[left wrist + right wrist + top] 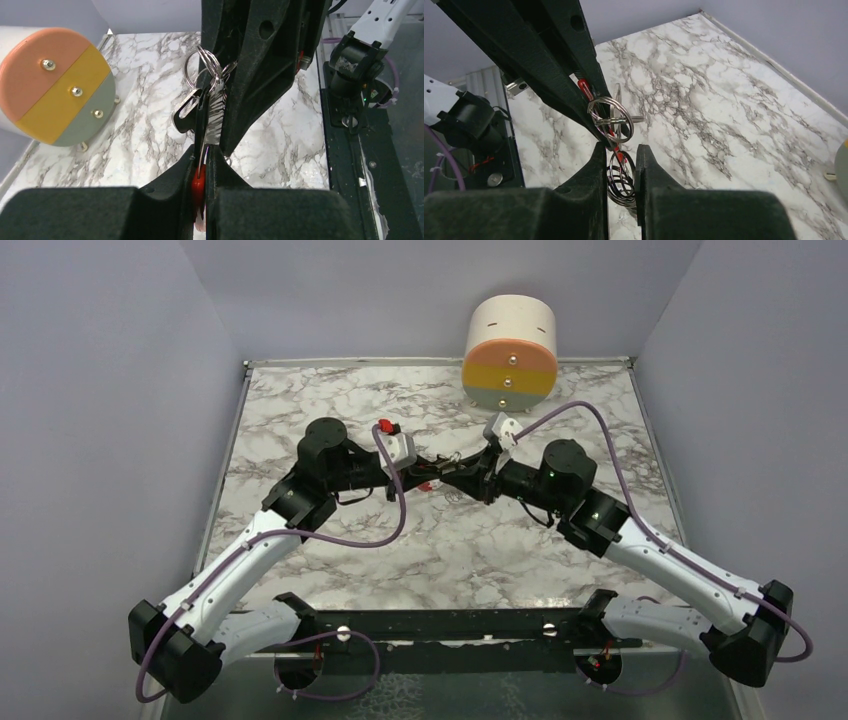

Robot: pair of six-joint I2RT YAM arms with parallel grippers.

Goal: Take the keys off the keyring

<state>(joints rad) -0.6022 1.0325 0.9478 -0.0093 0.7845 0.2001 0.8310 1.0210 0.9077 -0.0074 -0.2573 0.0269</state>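
My left jaws are clamped shut on the red-headed keys (pixel 213 114). My right jaws pinch the keyring (pixel 620 196), held up over the middle of the desk (pixel 480 540).

Two white robot arms (pixel 240 560) with fat black joints (pixel 325 445) and thin purple cables (pixel 398 510); the left gripper (pixel 204 152) and right gripper (pixel 620 150) are black, with little round holes

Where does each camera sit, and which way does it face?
Top external: above, behind the left arm and right arm, looking down at the table; both show.
Left wrist: on the left arm, looking past its left pincer to the keys.
Right wrist: on the right arm, looking past its right pincer to the keyring.
Both wrist views share the keyring.
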